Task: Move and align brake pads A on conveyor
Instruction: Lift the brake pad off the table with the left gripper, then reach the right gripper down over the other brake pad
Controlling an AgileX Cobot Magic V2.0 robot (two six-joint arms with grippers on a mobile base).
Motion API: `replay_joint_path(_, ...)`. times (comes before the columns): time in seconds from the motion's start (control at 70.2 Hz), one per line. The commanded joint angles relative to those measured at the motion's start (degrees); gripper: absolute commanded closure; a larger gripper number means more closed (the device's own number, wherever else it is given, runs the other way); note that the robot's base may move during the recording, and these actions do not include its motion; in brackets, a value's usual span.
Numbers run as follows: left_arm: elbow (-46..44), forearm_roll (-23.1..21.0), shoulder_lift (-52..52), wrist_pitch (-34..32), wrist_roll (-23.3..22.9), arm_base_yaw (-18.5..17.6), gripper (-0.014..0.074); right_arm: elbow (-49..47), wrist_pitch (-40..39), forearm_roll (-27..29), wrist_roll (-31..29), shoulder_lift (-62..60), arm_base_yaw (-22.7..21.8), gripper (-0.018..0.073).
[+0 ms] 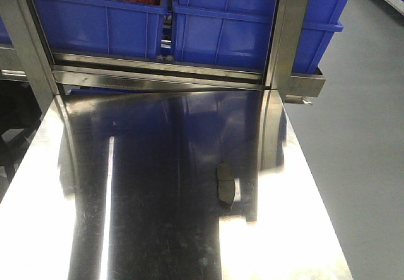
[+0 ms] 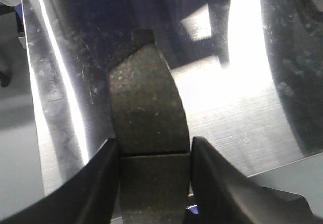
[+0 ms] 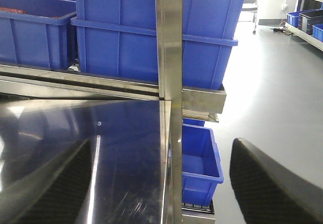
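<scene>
In the left wrist view, the left pincer (image 2: 154, 148) is closed on a gripped pad (image 2: 146, 108). Its two black fingers (image 2: 103, 183) press against the pad's long sides, level with the thin groove across its middle. The dark grey, speckled pad runs from the bottom of the frame up past the centre, ending in a small square tab. Behind it lies the shiny steel table (image 2: 242, 82), with the table's edge showing at the left and at the lower right.

In the front view, a loose pad (image 1: 225, 184) lies flat on the table (image 1: 158, 166), right of centre, with nothing touching it. This is not the same pad seen by the left wrist camera. Blue bins (image 1: 221, 34) stand on a steel rack along the top of the frame, and grey floor (image 1: 360, 103) shows at the right.

In the right wrist view, the right pincer (image 3: 162, 153) is spread wide and holds nothing. One finger sits at the lower left and the other at the lower right. Between them stands a steel post (image 3: 169, 42) at the table's corner.
</scene>
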Motion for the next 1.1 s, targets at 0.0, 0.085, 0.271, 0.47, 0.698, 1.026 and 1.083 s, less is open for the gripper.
replay_joint_path(0.0, -1.7, 0.2, -0.3, -3.8, -0.7, -0.4, 0.0603, -1.6, -4.8, 0.1, -0.2, 0.6, -0.2, 0.0023)
replay_joint_path(0.085, -1.7, 0.2, -0.3, -3.8, -0.7, -0.4, 0.0603, -1.6, -5.0, 0.6, -0.2, 0.6, -0.2, 0.0023)
replay_joint_path(0.271, -1.7, 0.2, -0.3, -3.8, -0.7, -0.4, 0.0603, -1.6, -8.4, 2.9, 0.4, 0.6, -0.2, 0.0023)
replay_joint_path(0.47, -1.7, 0.2, -0.3, -3.8, -0.7, -0.4, 0.0603, -4.1, -8.1, 3.5, 0.0, 5.4, -0.2, 0.0023)
replay_joint_path(0.698, -1.7, 0.2, -0.3, -3.8, -0.7, -0.4, 0.0603, -17.1, 0.2, 7.7, -3.1, 20.5, 1.0, 0.0031)
replay_joint_path(1.026, -1.7, 0.2, -0.3, -3.8, -0.7, -0.4, 0.0603, -31.8, 2.0, 13.1, -8.8, 43.3, 18.1, 0.0046)
replay_joint_path(1.083, -1.7, 0.2, -0.3, -3.8, -0.7, -0.4, 0.0603, -33.9, 2.1, 13.1, -8.2, 47.9, 20.4, 0.0046)
